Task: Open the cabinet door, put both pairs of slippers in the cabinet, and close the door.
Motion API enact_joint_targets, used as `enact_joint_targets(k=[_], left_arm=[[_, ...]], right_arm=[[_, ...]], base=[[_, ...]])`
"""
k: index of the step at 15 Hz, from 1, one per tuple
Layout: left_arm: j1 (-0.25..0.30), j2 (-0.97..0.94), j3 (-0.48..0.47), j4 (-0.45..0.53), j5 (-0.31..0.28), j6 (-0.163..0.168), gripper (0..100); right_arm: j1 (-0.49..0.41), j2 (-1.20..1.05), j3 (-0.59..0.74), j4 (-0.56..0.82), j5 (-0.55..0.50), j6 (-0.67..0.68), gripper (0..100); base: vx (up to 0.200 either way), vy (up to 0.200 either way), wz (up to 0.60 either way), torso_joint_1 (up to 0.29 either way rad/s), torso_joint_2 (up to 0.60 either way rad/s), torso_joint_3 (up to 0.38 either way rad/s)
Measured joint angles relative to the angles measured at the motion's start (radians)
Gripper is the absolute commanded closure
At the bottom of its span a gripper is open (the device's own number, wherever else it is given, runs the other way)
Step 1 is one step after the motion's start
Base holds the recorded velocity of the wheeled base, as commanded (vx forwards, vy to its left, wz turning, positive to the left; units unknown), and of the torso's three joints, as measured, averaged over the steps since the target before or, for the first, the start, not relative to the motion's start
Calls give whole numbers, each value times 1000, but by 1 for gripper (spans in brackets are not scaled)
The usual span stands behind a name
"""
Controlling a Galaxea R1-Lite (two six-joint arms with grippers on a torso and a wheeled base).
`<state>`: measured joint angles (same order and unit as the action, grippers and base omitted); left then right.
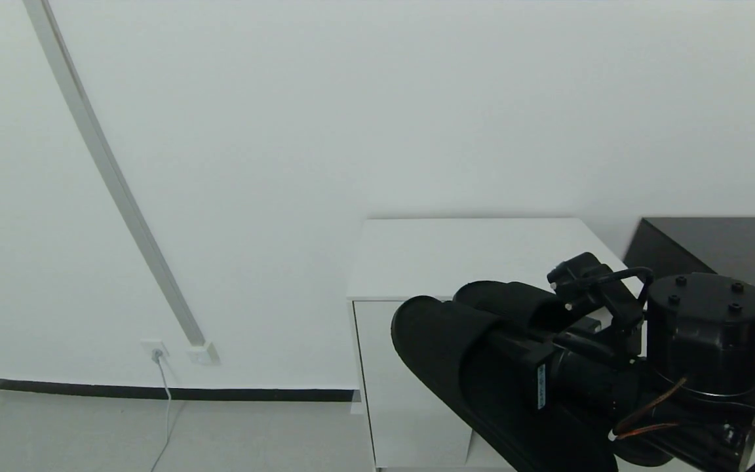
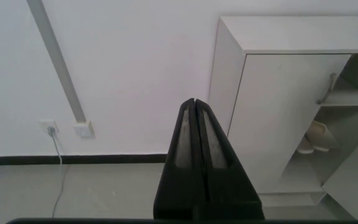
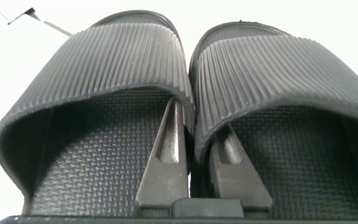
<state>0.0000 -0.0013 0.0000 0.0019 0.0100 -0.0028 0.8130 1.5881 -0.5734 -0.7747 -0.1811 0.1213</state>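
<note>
two black slippers (image 3: 104, 81) in right end effector (image 3: 199, 118), one cabinet (image 1: 469, 262) beyond.

White wall (image 1: 351, 98) with slanting grey conduit (image 1: 127, 190), socket (image 1: 154, 349) and cable (image 1: 168, 406), black skirting (image 1: 220, 394), dark tabletop (image 1: 725, 249).

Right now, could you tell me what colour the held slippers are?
The slippers are black with ribbed straps; right wrist view shows it best.

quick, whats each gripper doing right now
Left gripper: closed, holding nothing.
Right gripper: closed on the pair of black slippers.
</note>
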Motion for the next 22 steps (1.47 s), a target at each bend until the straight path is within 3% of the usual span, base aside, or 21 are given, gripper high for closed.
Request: enact_joint_targets(k=[11, 22], left_arm=[[0, 0, 0, 0, 0, 0, 100], [0, 0, 0, 0, 0, 0, 100]], right_arm=[[5, 6, 1, -1, -2, 0, 100], [16, 8, 15, -1, -5, -5, 100]], base=[[0, 0, 0, 0, 0, 0], [0, -200, 0, 2, 0, 1]])
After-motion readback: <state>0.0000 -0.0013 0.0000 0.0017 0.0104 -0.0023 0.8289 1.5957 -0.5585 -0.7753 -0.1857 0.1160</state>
